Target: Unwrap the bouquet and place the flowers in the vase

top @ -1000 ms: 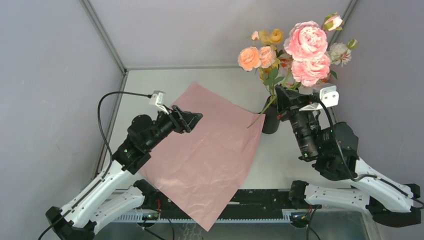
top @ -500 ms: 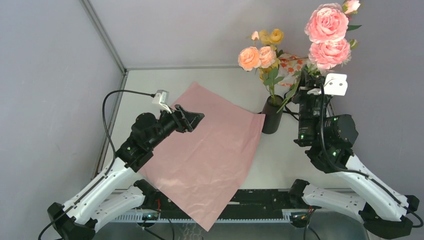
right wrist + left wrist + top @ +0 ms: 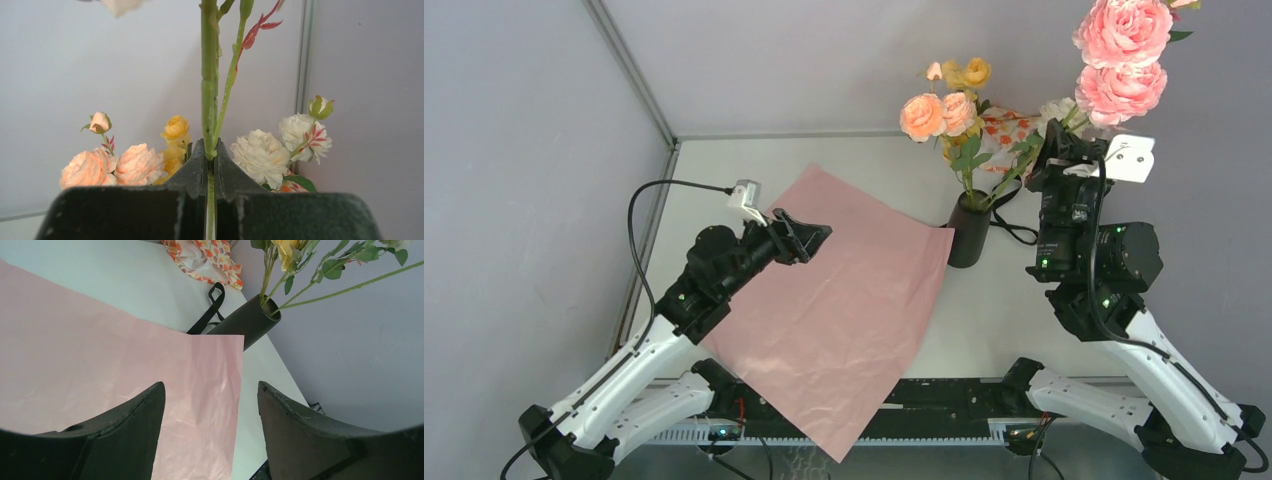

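Observation:
The black vase [image 3: 968, 235] [image 3: 246, 322] stands behind the right corner of the flat pink wrapping paper [image 3: 844, 300] [image 3: 100, 355]; the bouquet is already unwrapped. Peach and yellow flowers [image 3: 939, 112] [image 3: 135, 165] stand in the vase. My right gripper [image 3: 1056, 152] [image 3: 210, 150] is shut on the green stem [image 3: 209, 75] of two big pink flowers [image 3: 1121, 55], held high right of the vase. The stem slants down to the vase mouth [image 3: 270, 310]. My left gripper [image 3: 809, 238] [image 3: 210, 385] hangs open over the paper, holding nothing.
An orange-and-white print cloth [image 3: 1004, 125] [image 3: 210, 257] lies behind the vase. A black ribbon [image 3: 1016, 232] [image 3: 214, 297] lies on the table to the right of the vase. Cream flowers [image 3: 272, 150] show below the held stem. Grey walls close in on both sides.
The right arm has lifted the pink flowers up and to the right, away from above the vase. The left arm has barely moved.

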Controlling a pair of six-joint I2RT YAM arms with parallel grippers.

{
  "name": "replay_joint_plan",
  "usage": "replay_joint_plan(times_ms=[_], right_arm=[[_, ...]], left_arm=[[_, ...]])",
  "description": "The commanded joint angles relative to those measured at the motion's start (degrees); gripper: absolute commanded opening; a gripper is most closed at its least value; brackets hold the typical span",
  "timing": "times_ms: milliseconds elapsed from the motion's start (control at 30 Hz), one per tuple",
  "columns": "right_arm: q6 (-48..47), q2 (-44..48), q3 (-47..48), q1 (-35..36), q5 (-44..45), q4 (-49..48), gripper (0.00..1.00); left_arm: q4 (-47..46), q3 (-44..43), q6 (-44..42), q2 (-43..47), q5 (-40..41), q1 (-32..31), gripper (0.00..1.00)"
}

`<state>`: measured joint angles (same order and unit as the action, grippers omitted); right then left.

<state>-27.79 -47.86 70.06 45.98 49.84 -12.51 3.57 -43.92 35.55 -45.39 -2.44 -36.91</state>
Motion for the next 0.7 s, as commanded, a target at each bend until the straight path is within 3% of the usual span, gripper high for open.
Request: replay_joint_plan(times_ms=[0, 667], right_arm=[[2.39, -0.26, 1.92, -0.3, -2.67, 0.55, 0.0], [18.99, -4.6, -7.48, -9.28, -9.4, 7.5, 0.0]], left_arm=[[-3.08, -0.95, -0.53, 0.03, 0.86, -0.29, 0.72], [-3.31, -0.27, 0.05, -0.53, 0.9, -0.33, 0.72]])
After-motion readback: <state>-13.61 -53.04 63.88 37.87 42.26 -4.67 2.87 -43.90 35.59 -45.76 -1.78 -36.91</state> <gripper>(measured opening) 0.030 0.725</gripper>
